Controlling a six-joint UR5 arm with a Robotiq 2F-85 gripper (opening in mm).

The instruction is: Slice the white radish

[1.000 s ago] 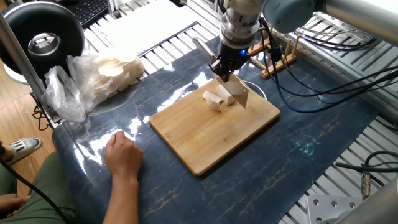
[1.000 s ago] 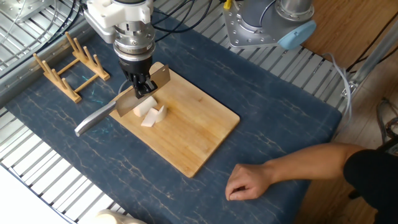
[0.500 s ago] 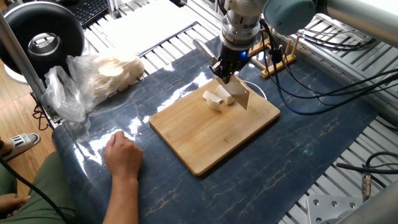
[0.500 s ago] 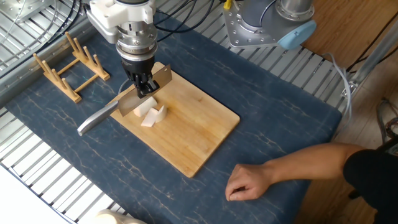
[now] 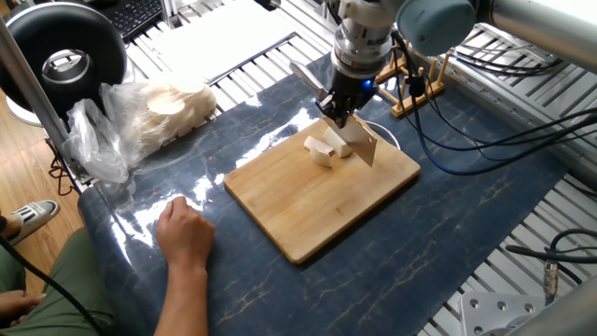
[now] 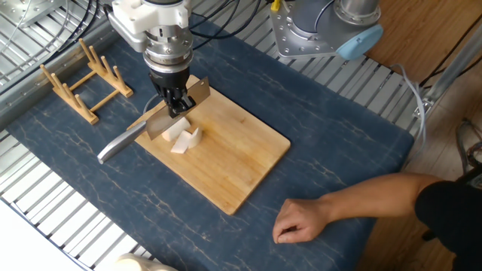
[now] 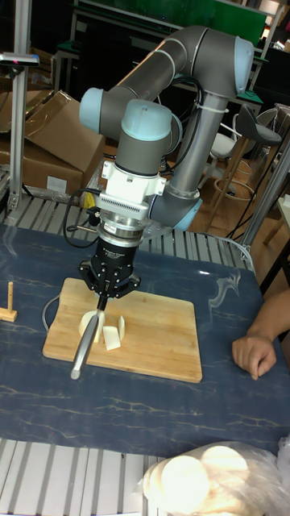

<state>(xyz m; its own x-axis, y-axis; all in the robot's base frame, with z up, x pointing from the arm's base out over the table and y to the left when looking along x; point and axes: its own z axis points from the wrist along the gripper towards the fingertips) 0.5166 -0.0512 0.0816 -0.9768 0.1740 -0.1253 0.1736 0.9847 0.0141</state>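
The white radish lies in several cream-white pieces (image 5: 322, 149) (image 6: 183, 138) (image 7: 111, 332) on the wooden cutting board (image 5: 308, 210) (image 6: 230, 162) (image 7: 157, 339), near its far end. My gripper (image 5: 338, 109) (image 6: 176, 107) (image 7: 105, 295) hangs straight above them, shut on a knife (image 6: 124, 140) (image 7: 85, 345). The flat steel blade (image 5: 360, 142) is held edge-down above the pieces, with one piece (image 7: 85, 322) on its other side in the tall fixed view. The grey handle sticks out past the board's edge.
A person's hand (image 5: 187, 233) (image 6: 301, 220) (image 7: 256, 355) rests on the blue mat beside the board. A clear plastic bag of pale round slices (image 5: 159, 112) lies at the mat's corner. A wooden rack (image 6: 83, 79) (image 5: 420, 84) stands behind the gripper.
The gripper and knife have shifted a few pixels sideways along the board's far end. The radish pieces and the person's hand have stayed put.
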